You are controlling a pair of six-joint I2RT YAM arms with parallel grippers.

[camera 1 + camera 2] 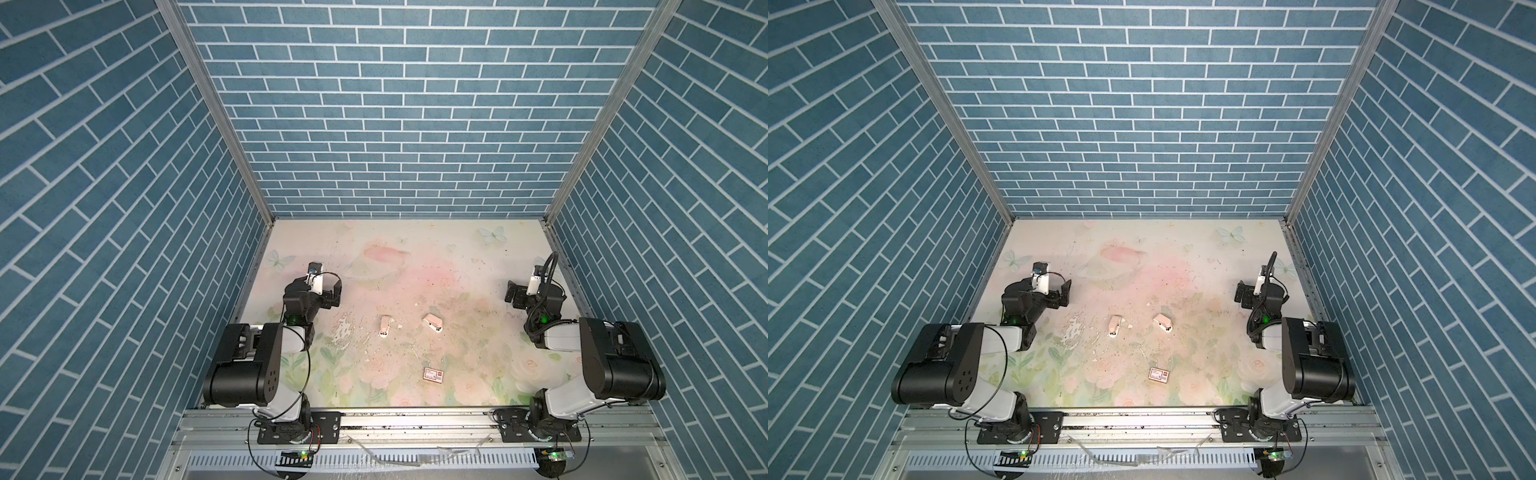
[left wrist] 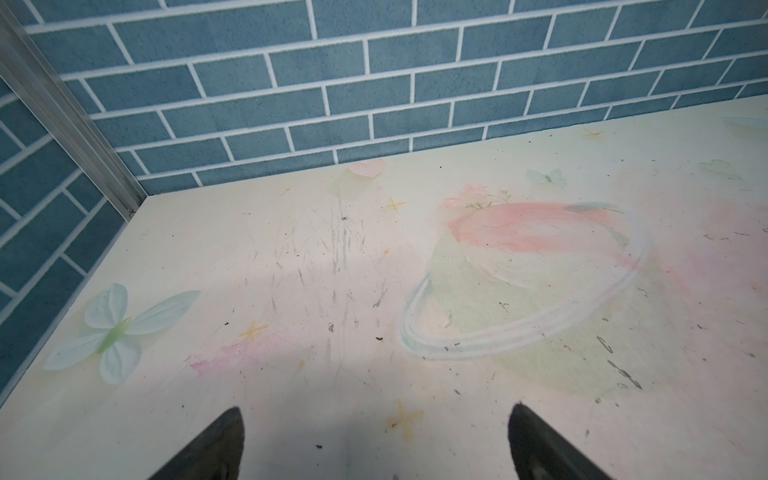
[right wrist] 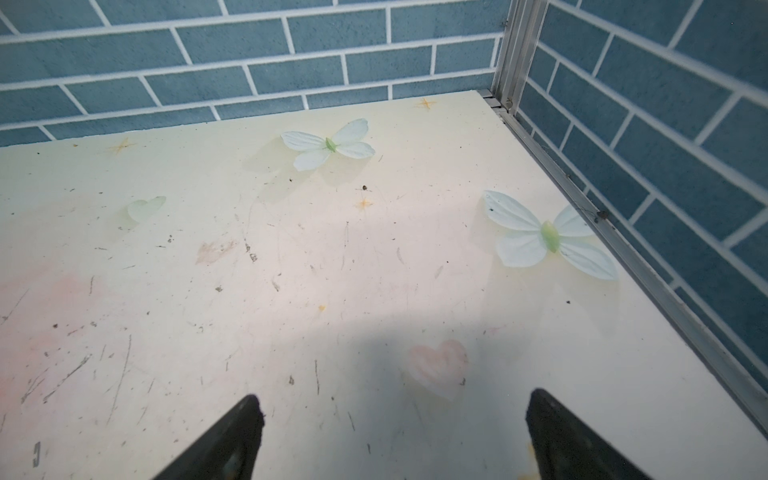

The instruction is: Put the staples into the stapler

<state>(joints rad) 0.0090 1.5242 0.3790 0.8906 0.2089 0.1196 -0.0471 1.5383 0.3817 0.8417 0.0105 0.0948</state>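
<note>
L arm (image 1: 241,374) & R arm (image 1: 615,365) folded by front edge; left gripper (image 2: 376,407) & right gripper (image 3: 394,394) jaws spread wide, empty, nr left/right edges of surface (image 1: 415,257). Mid-surface, well apart from both: pink stapler (image 1: 385,326), second stapler (image 1: 433,323) near it. Red/white box (image 1: 433,375) nearer front edge. Staples: can't make out.

The bench (image 1: 415,257) carries two pale pink staplers, a left stapler (image 1: 385,326) and a right stapler (image 1: 432,323), plus one red-and-white box (image 1: 433,374), flanked by two arms, left arm (image 1: 257,365) and right arm (image 1: 615,361), each showing two black fingers (image 2: 208,453), while any staple strips are too small to count.
</note>
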